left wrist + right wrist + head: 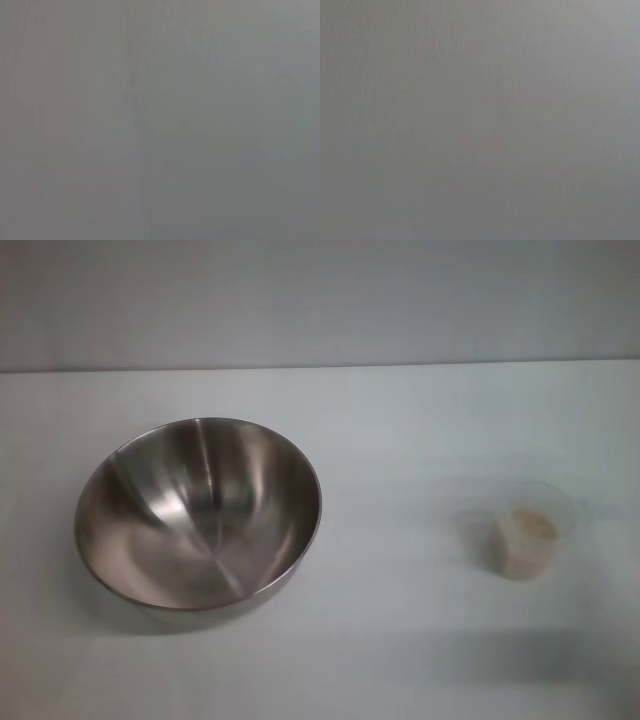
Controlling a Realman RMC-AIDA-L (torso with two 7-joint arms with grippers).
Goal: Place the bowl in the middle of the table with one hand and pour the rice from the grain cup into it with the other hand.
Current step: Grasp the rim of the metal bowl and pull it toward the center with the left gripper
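- Neither hand nor arm appears in the head view; both wrist views show only plain grey, so no grip state can be told.
- The large round stainless-steel bowl sits left on the plain white bench, tilted.
- The small clear plastic grain cup, well apart to the right, stands upright holding pale beige rice.

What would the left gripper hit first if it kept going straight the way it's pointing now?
Cannot tell: neither gripper is in view. The left wrist view shows only a blank grey surface, so nothing is identifiable ahead.
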